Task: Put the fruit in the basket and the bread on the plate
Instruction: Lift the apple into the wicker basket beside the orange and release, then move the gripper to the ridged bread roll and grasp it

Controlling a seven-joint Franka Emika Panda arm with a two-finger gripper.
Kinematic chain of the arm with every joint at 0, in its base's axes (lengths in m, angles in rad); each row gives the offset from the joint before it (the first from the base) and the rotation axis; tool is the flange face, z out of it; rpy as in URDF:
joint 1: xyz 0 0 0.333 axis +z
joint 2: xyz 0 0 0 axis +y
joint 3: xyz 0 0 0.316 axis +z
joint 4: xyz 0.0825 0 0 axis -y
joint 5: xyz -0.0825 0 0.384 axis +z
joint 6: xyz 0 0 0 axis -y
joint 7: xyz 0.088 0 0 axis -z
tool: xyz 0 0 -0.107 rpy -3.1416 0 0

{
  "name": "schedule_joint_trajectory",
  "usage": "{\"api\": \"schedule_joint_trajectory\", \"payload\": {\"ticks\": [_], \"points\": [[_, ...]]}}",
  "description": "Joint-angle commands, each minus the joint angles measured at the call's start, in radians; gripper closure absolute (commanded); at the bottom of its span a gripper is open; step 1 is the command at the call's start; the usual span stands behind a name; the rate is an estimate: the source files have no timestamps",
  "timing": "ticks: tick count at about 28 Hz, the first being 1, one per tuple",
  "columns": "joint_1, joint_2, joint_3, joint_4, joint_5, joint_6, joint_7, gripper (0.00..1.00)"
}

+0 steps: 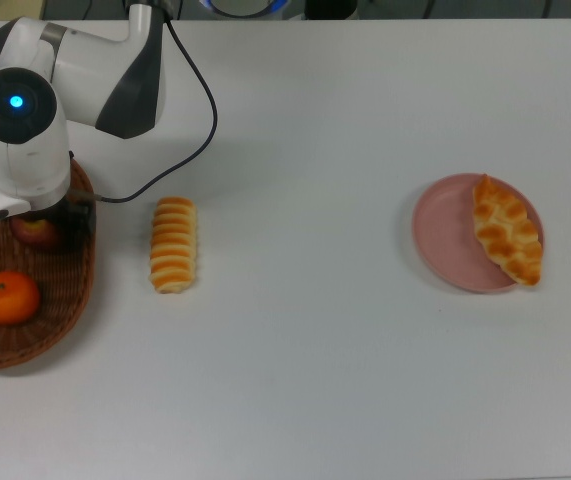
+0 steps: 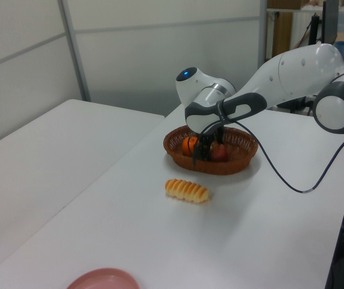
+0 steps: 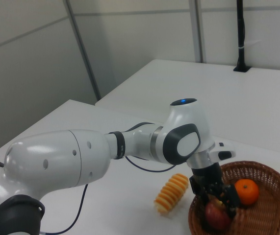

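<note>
The basket point(image 1: 70, 330) holds mandarin point(image 1: 8, 298) and apple point(image 3: 217, 216), the gripper point(image 3: 221, 200) spread just above it; only the top view shows braided loaf point(image 1: 507, 231) on plate point(image 1: 448, 240).

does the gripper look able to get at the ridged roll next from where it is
Probably yes. The ridged roll lies alone on the bare table, just outside the basket where the gripper sits over the apple. Nothing stands on or beside the roll; only the basket's low rim lies between.

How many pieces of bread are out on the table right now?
2. The ridged roll lies on the bare table beside the basket. The braided loaf lies on the pink plate, overhanging its rim. None seem hidden.
</note>
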Motion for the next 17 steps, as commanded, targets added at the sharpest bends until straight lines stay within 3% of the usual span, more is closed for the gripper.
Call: {"api": "schedule_joint_trajectory", "payload": {"ticks": [1, 6, 7, 10, 15, 17], "points": [[-0.003, -0.018, -0.016, -0.001, 0.061, -0.013, -0.118, 0.00], [-0.026, -0.070, -0.042, 0.016, 0.231, -0.019, -0.218, 0.00], [-0.026, -0.081, -0.047, 0.018, 0.246, -0.019, -0.229, 0.00], [-0.026, -0.100, -0.050, 0.016, 0.271, -0.020, -0.235, 0.00], [-0.011, -0.121, -0.034, 0.018, 0.274, -0.068, -0.237, 0.00], [0.032, -0.123, -0.033, 0.018, 0.276, -0.098, -0.237, 0.00]]}}
